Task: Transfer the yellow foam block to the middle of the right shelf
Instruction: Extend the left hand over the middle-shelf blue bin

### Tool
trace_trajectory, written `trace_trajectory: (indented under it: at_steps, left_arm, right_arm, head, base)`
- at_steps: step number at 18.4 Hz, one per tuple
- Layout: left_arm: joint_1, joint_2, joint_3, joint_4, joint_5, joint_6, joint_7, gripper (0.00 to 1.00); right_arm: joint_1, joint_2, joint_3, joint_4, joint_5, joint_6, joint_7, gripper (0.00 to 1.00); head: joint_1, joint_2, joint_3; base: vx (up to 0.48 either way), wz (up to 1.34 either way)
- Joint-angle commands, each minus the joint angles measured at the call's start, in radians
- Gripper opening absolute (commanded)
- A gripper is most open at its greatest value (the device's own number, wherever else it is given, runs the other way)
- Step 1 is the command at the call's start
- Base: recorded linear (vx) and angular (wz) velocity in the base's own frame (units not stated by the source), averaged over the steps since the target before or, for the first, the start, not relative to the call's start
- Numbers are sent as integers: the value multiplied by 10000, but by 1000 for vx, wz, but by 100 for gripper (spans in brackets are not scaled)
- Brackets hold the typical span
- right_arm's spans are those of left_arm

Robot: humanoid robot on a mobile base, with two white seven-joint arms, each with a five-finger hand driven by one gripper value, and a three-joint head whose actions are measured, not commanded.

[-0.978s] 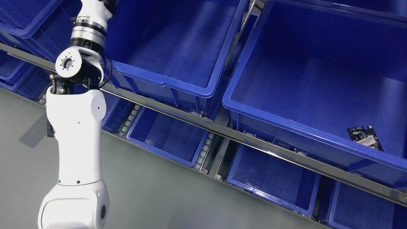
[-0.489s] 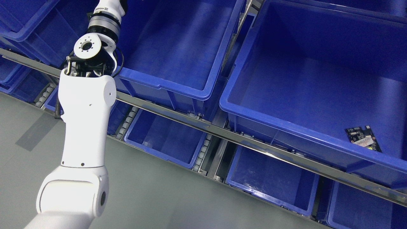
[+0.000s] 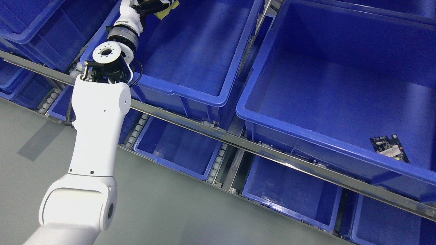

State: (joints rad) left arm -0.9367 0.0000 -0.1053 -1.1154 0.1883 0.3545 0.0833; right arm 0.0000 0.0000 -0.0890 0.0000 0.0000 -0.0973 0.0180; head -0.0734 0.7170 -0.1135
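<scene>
My white left arm (image 3: 97,136) rises from the lower left over the grey floor. At the top edge my left hand (image 3: 150,5) is clenched around the yellow foam block (image 3: 167,7) — held above the big blue plastic bin (image 3: 190,92) left of centre. I judge this the carry step: next, I lower the block into the blue bin left of centre.

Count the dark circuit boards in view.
1. The dark circuit board lies in the near right corner of the large blue plastic bin on the right. Bin walls and the white arm could hide others.
</scene>
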Motion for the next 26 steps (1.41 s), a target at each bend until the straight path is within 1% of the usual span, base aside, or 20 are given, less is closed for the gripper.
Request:
trace_trajectory:
  at_steps: [1, 5, 6, 9, 13, 15, 16, 17, 26]
  left_arm:
    - [25, 174, 10, 615, 49, 504, 333, 54]
    - [25, 174, -20, 615, 386, 612, 333, 55]
    - [25, 174, -66, 615, 524, 657, 318, 57]
    - [-51, 174, -265, 585, 998, 1116, 211, 75]
    - [-113, 174, -373, 523, 1246, 1210, 180, 81]
    - [-144, 174, -541, 523, 1246, 1210, 12, 90]
    - [-144, 174, -587, 523, 1231, 1210, -187, 96]
    - [-250, 174, -603, 523, 1231, 1210, -310, 99]
    - [-420, 174, -741, 477, 1200, 1409, -296, 100]
  right_arm:
    - [-15, -175, 0, -175, 0, 7, 5, 100]
    - [-15, -175, 0, -175, 0, 7, 5, 100]
    - [-15, -175, 0, -175, 0, 7, 5, 100]
    - [-15, -175, 0, -175, 0, 7, 5, 100]
    - [-15, -175, 0, -175, 0, 7, 5, 100]
    - [-15, -175, 0, -175, 0, 7, 5, 100]
    - [-15, -175, 0, -175, 0, 7, 5, 100]
    - [-15, -175, 0, -175, 0, 7, 5, 100]
    - [-15, -175, 0, -175, 0, 7, 5, 100]
  head:
    - [0, 0, 0]
    - [0, 0, 0]
    - [0, 0, 0]
    - [0, 0, 0]
    - [0, 0, 0]
    - [0, 0, 0]
    - [0, 0, 0]
    - [0, 0, 0]
    - [0, 0, 0]
  base:
    - [0, 0]
    - [0, 0]
    - [0, 0]
    - [0, 0]
    - [0, 0]
    - [0, 0]
    - [0, 0]
    - [0, 0]
    - [0, 0]
